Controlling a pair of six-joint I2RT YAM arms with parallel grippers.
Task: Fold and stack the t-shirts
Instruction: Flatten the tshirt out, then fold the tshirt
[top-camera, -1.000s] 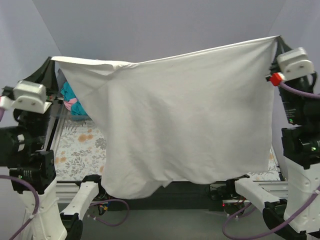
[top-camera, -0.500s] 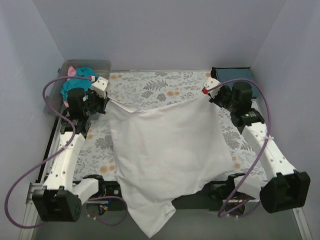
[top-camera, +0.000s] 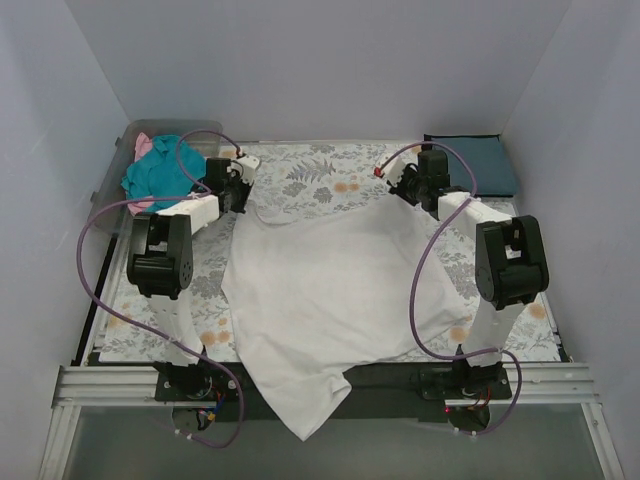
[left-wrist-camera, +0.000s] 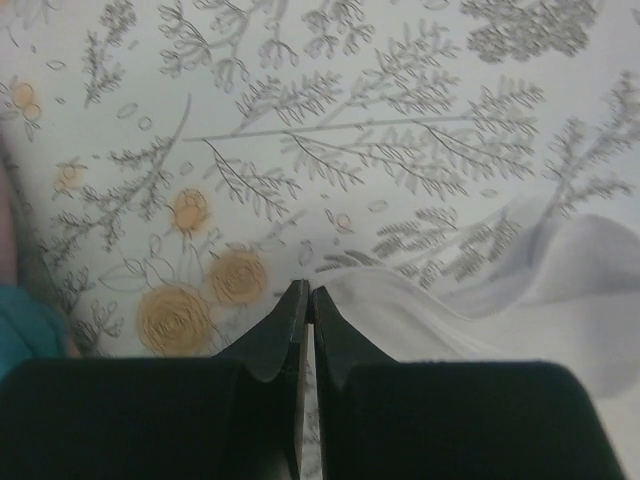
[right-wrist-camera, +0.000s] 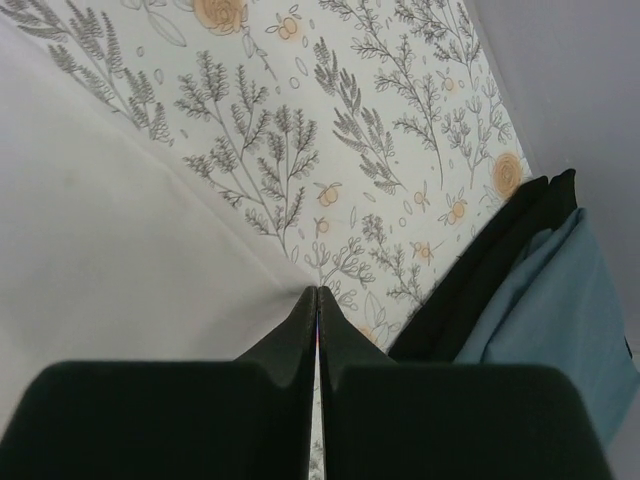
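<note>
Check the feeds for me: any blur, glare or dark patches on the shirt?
Top external: even, soft light, no glare, white t-shirt creases readable. Left wrist: whole picture soft, floral cover slightly blurred, left gripper a featureless black shape. Right wrist: sharper print, right gripper equally black, no glare on the shirt.

floral-covered table, white t-shirt spread across, slate-blue t-shirt far right, clear bin far left

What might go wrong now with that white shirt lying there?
One end of the white t-shirt hangs over the front edge of the table, so it may slide off when released. The left tool and right tool each pinch only a thin corner, which might slip out during a pull.
</note>
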